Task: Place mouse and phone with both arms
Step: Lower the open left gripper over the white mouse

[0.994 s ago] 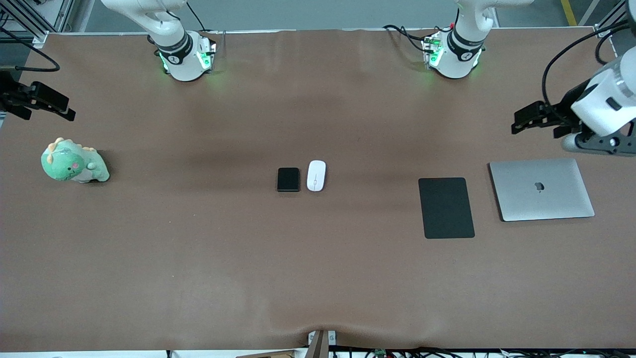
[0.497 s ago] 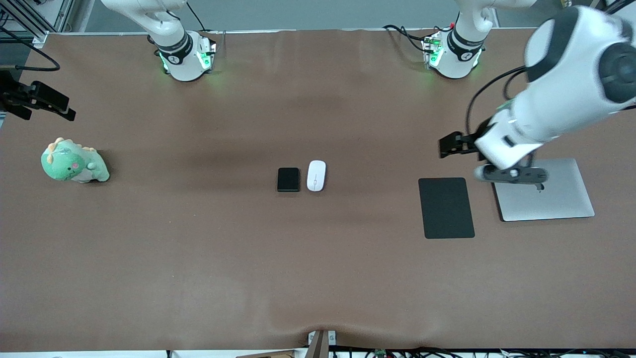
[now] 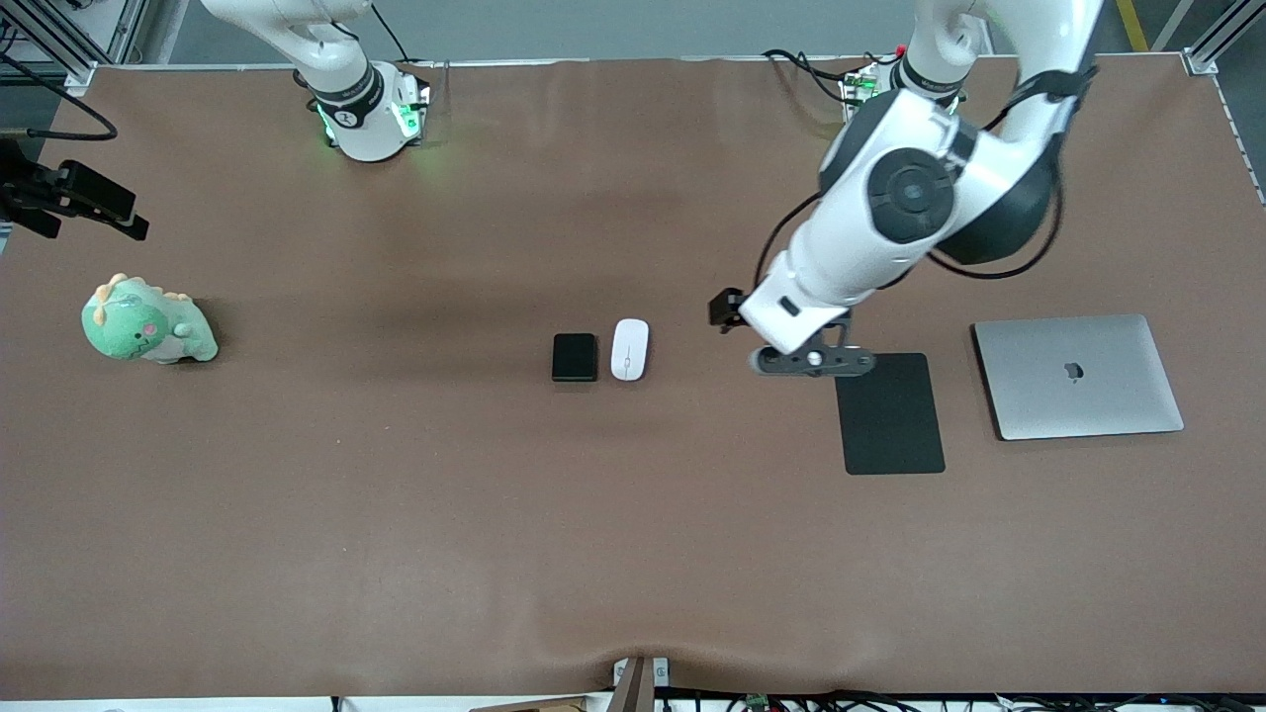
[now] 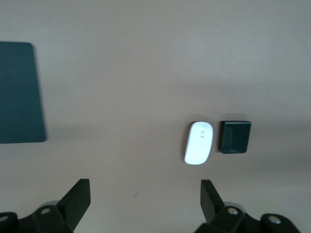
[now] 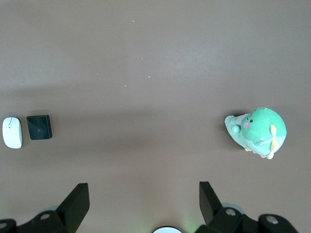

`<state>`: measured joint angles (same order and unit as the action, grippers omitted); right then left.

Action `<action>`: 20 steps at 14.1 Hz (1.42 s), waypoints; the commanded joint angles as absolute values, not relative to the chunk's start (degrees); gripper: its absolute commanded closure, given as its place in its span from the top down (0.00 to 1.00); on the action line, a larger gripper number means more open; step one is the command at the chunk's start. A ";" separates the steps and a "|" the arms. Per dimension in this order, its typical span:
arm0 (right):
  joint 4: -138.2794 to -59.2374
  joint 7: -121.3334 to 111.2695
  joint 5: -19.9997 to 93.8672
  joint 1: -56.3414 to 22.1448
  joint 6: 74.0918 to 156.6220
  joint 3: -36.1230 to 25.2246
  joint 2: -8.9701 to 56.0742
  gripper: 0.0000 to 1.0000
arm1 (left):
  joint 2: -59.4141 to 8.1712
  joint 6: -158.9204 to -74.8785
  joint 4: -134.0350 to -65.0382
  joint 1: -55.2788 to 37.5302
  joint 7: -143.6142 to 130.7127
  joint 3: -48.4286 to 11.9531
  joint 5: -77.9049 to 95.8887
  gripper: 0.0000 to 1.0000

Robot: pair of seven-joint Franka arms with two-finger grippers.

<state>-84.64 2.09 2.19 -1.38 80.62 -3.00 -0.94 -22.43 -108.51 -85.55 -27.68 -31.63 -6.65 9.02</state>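
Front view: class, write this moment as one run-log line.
left gripper: open, over bare table | right gripper: open, waiting | mouse beside phone, both untouched

Matt brown covering on the table (image 3: 396, 514), slightly rippled at its near edge; the mouse (image 3: 629, 348) shows smooth glossy white plastic, the phone (image 3: 575, 357) a smooth black face. The laptop (image 3: 1078, 376) gleams brushed silver metal, the mouse pad (image 3: 888, 413) is flat matt black, and the dinosaur toy (image 3: 146, 322) looks soft green plush.
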 commanded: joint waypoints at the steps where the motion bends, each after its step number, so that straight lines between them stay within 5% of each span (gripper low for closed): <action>1: -84.64 2.02 3.16 -1.05 80.68 -2.99 -1.49 1.00 | -25.65 -113.53 -84.55 -31.28 -34.62 -6.07 8.97 1.00; 20: -83.85 2.29 3.16 -1.93 80.69 -2.81 2.28 1.00 | -42.54 -130.60 -85.78 -43.33 -50.89 -6.15 -6.15 1.00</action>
